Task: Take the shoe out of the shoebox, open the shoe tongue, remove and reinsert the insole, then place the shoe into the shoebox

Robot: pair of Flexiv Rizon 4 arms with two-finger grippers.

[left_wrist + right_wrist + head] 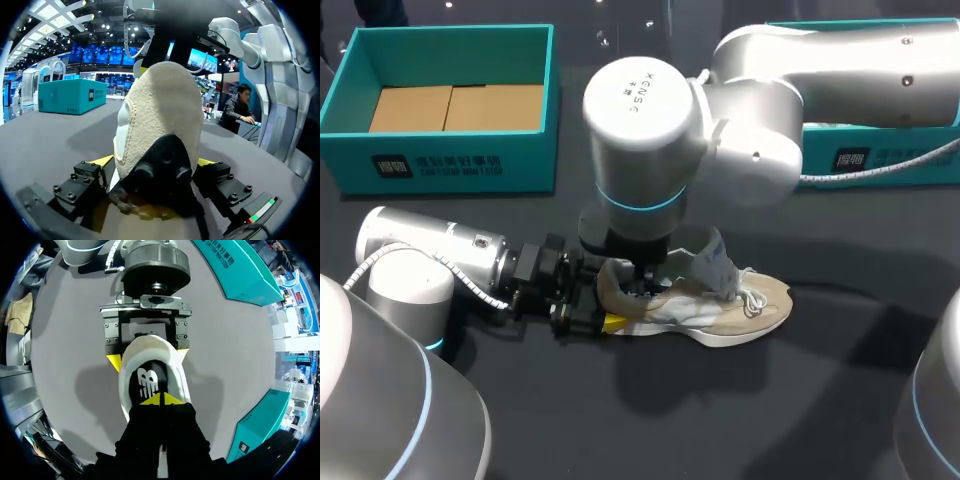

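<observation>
Only the right wrist view looks down into the shoe (131, 371), where the right gripper (161, 400) has its yellow tips pressed together on the insole (145, 385). The left wrist view shows the left gripper (154, 162) clamping the suede heel from both sides. Whether the right tips pinch the insole is unclear, and the head view hides them under the wrist. The beige, white-soled shoe sits upright on the dark tabletop (800, 400), outside the teal shoebox (440, 160), tongue raised.
</observation>
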